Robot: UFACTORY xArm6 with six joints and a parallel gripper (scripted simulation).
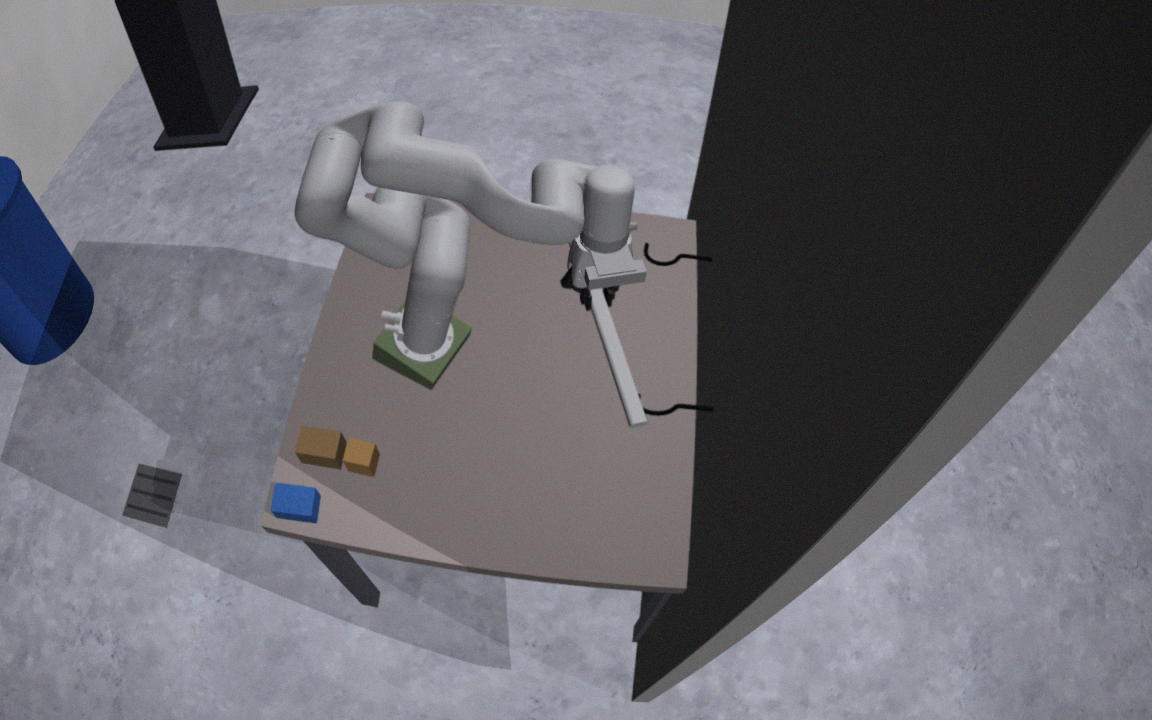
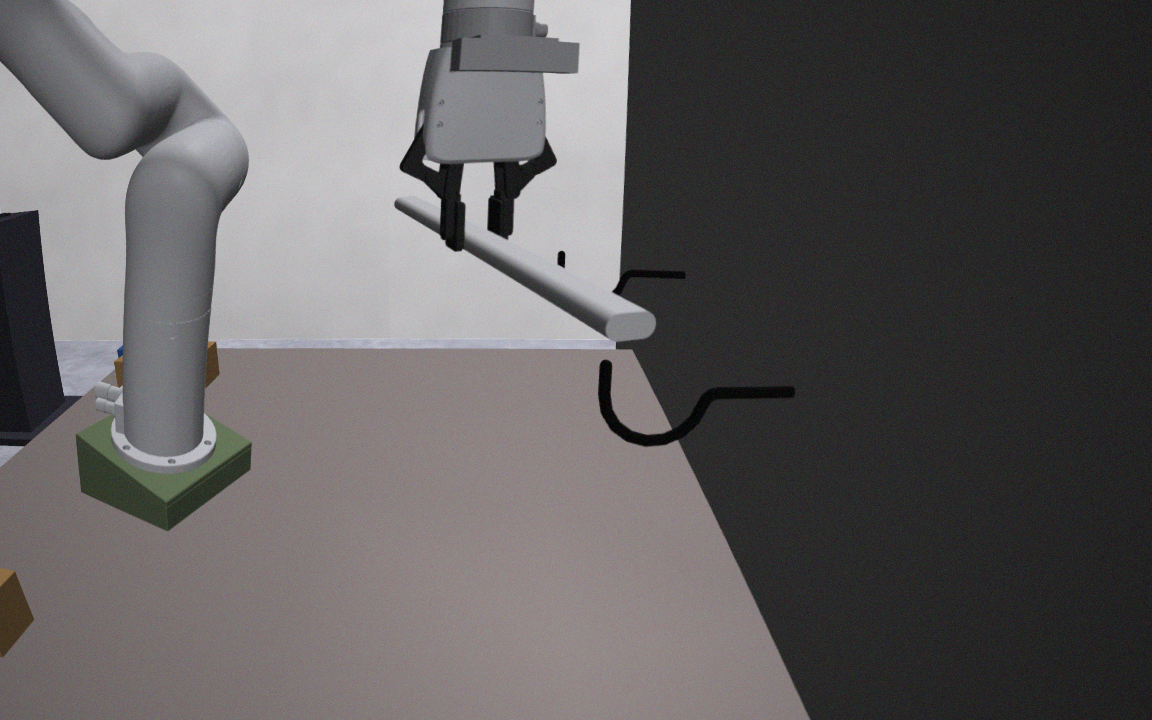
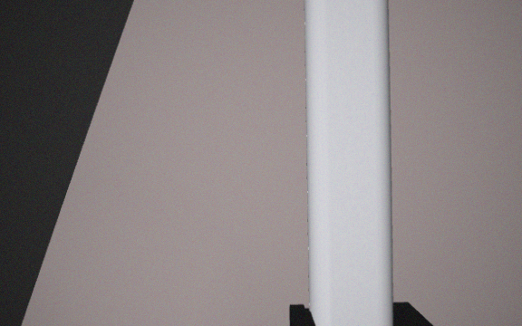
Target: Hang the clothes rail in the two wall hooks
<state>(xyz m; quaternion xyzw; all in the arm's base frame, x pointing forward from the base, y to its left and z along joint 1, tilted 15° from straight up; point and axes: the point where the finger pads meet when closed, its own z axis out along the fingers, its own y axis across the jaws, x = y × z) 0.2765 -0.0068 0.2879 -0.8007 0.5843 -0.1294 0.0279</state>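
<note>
My gripper (image 1: 601, 296) (image 2: 476, 231) (image 3: 356, 316) is shut on the light grey clothes rail (image 1: 618, 365) (image 2: 562, 286) (image 3: 347, 158), gripping it near its far end. The rail hangs in the air above the table (image 1: 517, 483) (image 2: 428, 537) (image 3: 198, 181) and rests in neither hook. Two black hooks stick out of the dark wall (image 1: 875, 223) (image 2: 920, 358) (image 3: 16, 113). The near hook (image 1: 671, 409) (image 2: 643, 436) lies just below the rail's free end. The far hook (image 1: 671, 259) (image 2: 647, 274) is partly hidden behind the rail in the exterior view.
The arm's green base (image 1: 422, 351) (image 2: 164, 483) stands on the table's left part. Two brown boxes (image 1: 319, 445) (image 1: 361, 456) and a blue box (image 1: 294, 502) lie near the front left corner. A blue barrel (image 1: 3, 259) and a black pillar (image 1: 182, 71) stand on the floor.
</note>
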